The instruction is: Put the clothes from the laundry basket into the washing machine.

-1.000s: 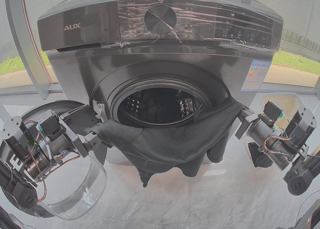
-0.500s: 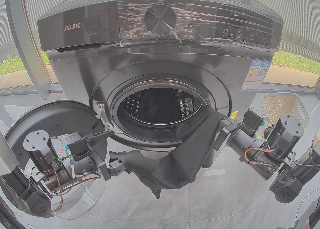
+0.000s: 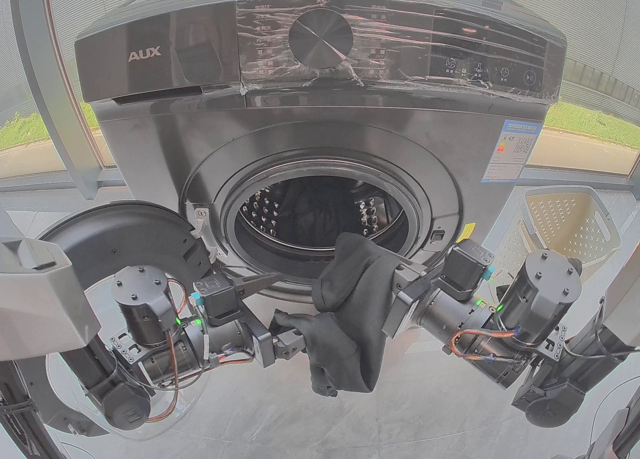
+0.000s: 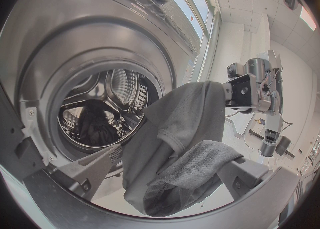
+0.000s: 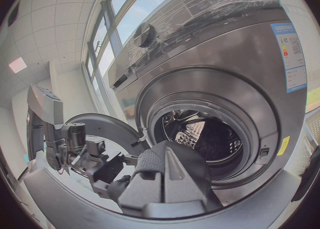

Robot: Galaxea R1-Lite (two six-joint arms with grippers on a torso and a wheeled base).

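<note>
A black garment point(image 3: 353, 307) hangs bunched between my two grippers, just below and in front of the washing machine's open drum point(image 3: 320, 210). My right gripper point(image 3: 400, 277) is shut on its upper fold, and its closed fingers point(image 5: 166, 173) are wrapped in the cloth. My left gripper point(image 3: 288, 308) stands open, with the garment point(image 4: 186, 116) draped over one finger point(image 4: 240, 173) and the other finger point(image 4: 96, 163) bare. Another dark piece of clothing point(image 4: 96, 126) lies inside the drum. The cream laundry basket point(image 3: 573, 220) stands on the floor at the right, behind my right arm.
The machine's round door point(image 3: 120, 240) is swung open to the left, close behind my left arm. Grey tiled floor point(image 3: 413, 407) spreads in front of the machine. Windows run behind it.
Both arms have come down and toward each other. The garment, stretched across the drum's mouth a second ago, now hangs bunched below it. The basket shows more fully.
</note>
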